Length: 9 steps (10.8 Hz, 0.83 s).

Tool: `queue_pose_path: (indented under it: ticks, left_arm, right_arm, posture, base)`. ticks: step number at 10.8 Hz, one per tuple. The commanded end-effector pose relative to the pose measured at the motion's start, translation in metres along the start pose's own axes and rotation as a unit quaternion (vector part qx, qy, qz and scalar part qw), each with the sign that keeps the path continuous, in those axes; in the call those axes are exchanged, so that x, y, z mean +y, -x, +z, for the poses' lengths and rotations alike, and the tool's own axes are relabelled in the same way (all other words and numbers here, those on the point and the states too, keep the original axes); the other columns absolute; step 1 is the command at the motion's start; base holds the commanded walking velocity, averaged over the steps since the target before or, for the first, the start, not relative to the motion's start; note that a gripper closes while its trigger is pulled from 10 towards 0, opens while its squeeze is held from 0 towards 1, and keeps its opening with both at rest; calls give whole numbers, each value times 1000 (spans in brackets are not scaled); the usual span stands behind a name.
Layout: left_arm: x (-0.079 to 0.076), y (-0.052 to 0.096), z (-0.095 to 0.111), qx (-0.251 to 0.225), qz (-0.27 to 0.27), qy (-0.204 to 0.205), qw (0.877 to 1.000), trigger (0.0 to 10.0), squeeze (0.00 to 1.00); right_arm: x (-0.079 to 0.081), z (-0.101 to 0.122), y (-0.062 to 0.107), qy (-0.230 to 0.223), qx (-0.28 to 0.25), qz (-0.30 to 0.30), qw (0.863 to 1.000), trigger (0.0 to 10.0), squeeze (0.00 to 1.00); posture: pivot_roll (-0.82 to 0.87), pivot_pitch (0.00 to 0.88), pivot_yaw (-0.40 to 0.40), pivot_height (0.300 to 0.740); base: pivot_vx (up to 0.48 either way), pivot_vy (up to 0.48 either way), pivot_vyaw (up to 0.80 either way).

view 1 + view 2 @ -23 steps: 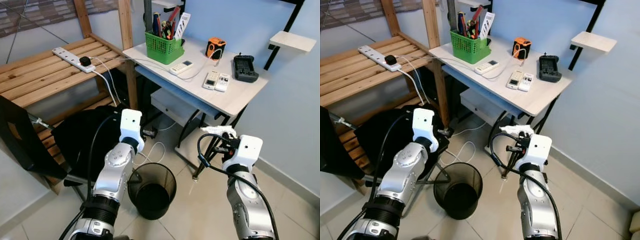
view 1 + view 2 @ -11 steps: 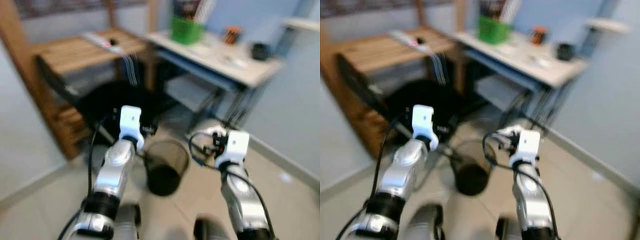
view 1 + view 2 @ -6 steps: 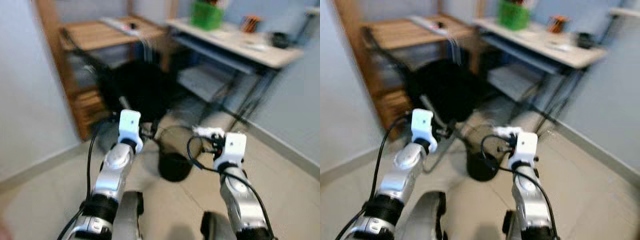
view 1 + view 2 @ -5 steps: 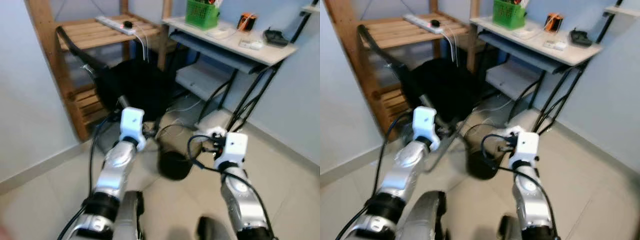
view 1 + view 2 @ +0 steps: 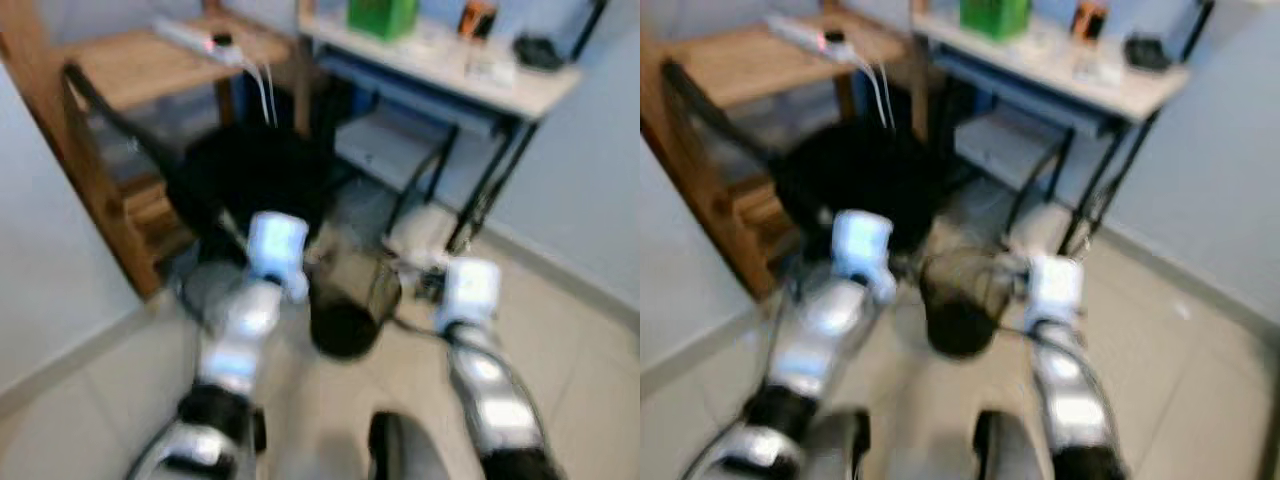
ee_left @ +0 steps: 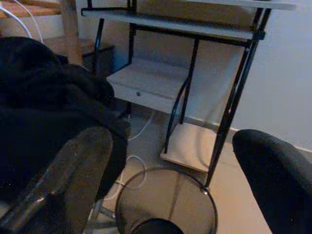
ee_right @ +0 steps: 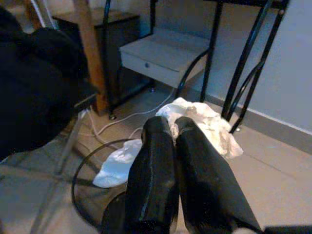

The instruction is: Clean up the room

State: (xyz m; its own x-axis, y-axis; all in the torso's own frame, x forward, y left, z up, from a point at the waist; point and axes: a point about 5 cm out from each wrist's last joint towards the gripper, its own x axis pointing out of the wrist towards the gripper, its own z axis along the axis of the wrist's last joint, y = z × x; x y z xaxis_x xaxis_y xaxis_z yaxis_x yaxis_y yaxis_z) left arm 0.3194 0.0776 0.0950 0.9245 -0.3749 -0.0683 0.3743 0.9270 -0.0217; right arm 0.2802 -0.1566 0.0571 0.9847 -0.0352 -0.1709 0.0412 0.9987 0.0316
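A black wire-mesh bin (image 5: 345, 310) stands on the tiled floor between my two arms; the head views are blurred. My right gripper (image 7: 173, 122) is shut on a crumpled white wad of paper or cloth (image 7: 204, 122), held at the right side of the bin's rim (image 7: 85, 187). My left gripper (image 6: 170, 139) is open with its fingers (image 6: 80, 161) wide apart and nothing between them, above and beside the bin (image 6: 165, 204).
A white desk (image 5: 520, 90) on black legs stands ahead, with a green basket (image 5: 380, 15) and small devices on top and a low drawer unit (image 6: 146, 85) under it. Black clothing (image 5: 250, 165) lies heaped at the left, under a wooden shelf (image 5: 120, 60) with a power strip. White cables trail on the floor.
The head camera has shifted and the picture is blurred again. Both arms have moved lower around the bin, and the right gripper still holds the white wad.
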Motion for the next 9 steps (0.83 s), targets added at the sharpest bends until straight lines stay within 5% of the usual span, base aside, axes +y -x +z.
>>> queue_pose_path:
  ticks: [1,4,9]
  left_arm:
    - [13,2,1,2,12,-14,1000,10000,0]
    - [9,4,-1,2,12,-5,1000,10000,0]
    - [9,4,-2,8,18,10,1000,10000,0]
  right_arm:
    - [12,2,-2,-3,-5,21,1000,10000,0]
    - [12,-3,-12,-2,18,36,999,10000,0]
    - [7,-6,-14,-32,15,19,999,10000,0]
  posture:
    - [45,0,-25,594]
    - [58,0,-27,594]
    - [50,0,-13,594]
  base:
    - [480,0,0]
    - [480,0,0]
    - [0,0,0]
